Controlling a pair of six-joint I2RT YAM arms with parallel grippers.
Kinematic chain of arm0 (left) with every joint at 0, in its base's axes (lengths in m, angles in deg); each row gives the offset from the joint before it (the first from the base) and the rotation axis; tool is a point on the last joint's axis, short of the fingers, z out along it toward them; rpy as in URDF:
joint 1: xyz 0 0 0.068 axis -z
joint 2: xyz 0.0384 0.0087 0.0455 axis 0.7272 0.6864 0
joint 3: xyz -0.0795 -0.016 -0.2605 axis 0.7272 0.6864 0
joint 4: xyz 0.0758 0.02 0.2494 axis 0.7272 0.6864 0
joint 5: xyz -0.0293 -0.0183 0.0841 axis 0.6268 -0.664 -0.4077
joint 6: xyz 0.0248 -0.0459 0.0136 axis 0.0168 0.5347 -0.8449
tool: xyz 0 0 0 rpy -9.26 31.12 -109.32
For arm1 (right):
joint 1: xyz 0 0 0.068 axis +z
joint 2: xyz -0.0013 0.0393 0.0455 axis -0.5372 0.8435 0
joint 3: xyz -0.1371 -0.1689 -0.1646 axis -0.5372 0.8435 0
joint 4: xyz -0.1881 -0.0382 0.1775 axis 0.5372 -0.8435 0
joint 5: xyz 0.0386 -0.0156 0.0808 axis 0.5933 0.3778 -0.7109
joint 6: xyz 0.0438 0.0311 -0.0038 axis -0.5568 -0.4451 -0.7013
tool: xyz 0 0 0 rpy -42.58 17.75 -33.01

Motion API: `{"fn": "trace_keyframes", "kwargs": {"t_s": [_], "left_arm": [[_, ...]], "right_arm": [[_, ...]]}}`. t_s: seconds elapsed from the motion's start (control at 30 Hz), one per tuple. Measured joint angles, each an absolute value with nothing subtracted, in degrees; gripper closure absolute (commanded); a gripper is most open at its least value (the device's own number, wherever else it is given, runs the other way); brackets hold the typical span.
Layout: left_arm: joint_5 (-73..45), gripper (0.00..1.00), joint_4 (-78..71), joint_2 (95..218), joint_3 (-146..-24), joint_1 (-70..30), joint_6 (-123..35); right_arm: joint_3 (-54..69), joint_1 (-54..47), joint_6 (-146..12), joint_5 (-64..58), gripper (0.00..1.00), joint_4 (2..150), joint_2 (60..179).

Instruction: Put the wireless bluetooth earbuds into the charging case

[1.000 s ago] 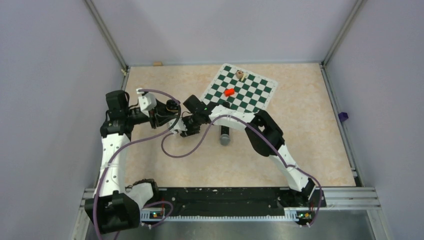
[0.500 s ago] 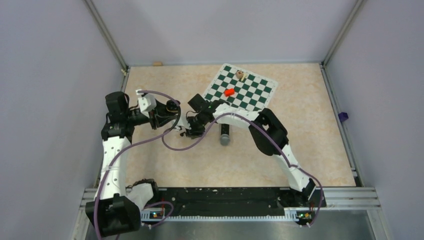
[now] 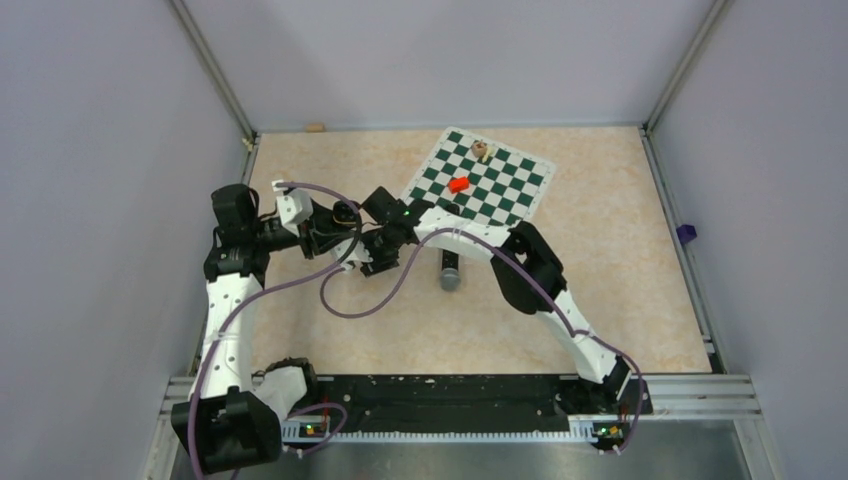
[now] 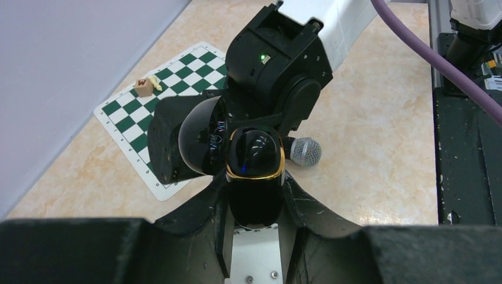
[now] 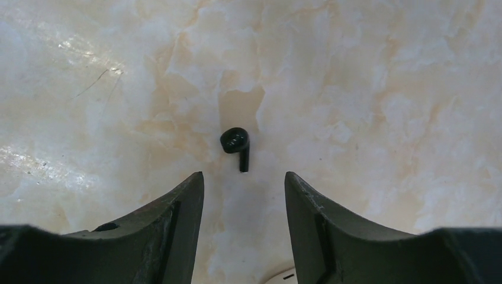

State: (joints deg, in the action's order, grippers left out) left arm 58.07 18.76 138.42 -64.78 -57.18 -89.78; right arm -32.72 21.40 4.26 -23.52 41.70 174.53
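Note:
My left gripper (image 4: 254, 180) is shut on the charging case (image 4: 256, 155), a glossy black shell with a gold rim. Its lid (image 4: 201, 142) stands open to the left. It is held above the table, close to the right wrist (image 4: 278, 65). My right gripper (image 5: 244, 176) is open and points down at the table. One black earbud (image 5: 236, 144) lies on the marble just beyond its fingertips, centred between them and not touched. In the top view the two grippers meet at mid-left, left (image 3: 345, 237) and right (image 3: 373, 260). Another black earbud is partly in view behind the right gripper's left finger.
A microphone (image 3: 450, 272) lies just right of the grippers; its mesh head shows in the left wrist view (image 4: 306, 151). A green chessboard mat (image 3: 500, 190) at the back holds a red piece (image 3: 458, 184) and a small tan piece (image 3: 481, 150). Purple cables loop under the grippers.
My right gripper shifted a little right, then back left and toward the left gripper. The left gripper kept its hold on the case and barely moved.

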Motion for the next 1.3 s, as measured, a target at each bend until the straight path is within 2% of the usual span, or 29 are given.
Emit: {"fn": "trace_keyframes", "kwargs": {"t_s": [0.13, 0.33, 0.5, 0.87, 1.3], "left_arm": [[58.1, 1.00, 18.8, 138.5, -64.8, -57.2, -89.8], [58.1, 1.00, 18.8, 138.7, -64.8, -57.2, -89.8], [58.4, 1.00, 18.7, 138.8, -64.8, -57.2, -89.8], [58.6, 1.00, 18.7, 139.3, -64.8, -57.2, -89.8], [58.9, 1.00, 18.8, 139.3, -64.6, -57.2, -89.8]], "right_arm": [[-32.7, 22.3, 7.5, -21.7, 0.54, 39.8, 176.1], [-34.5, 23.5, 9.2, -20.2, 0.56, 40.1, 177.3], [-35.3, 23.9, 10.6, -18.9, 0.66, 40.5, 177.9], [-37.5, 25.4, 16.6, -15.4, 0.63, 37.5, 178.9], [-41.9, 26.6, 21.3, -12.8, 0.69, 32.5, 181.0]]}}
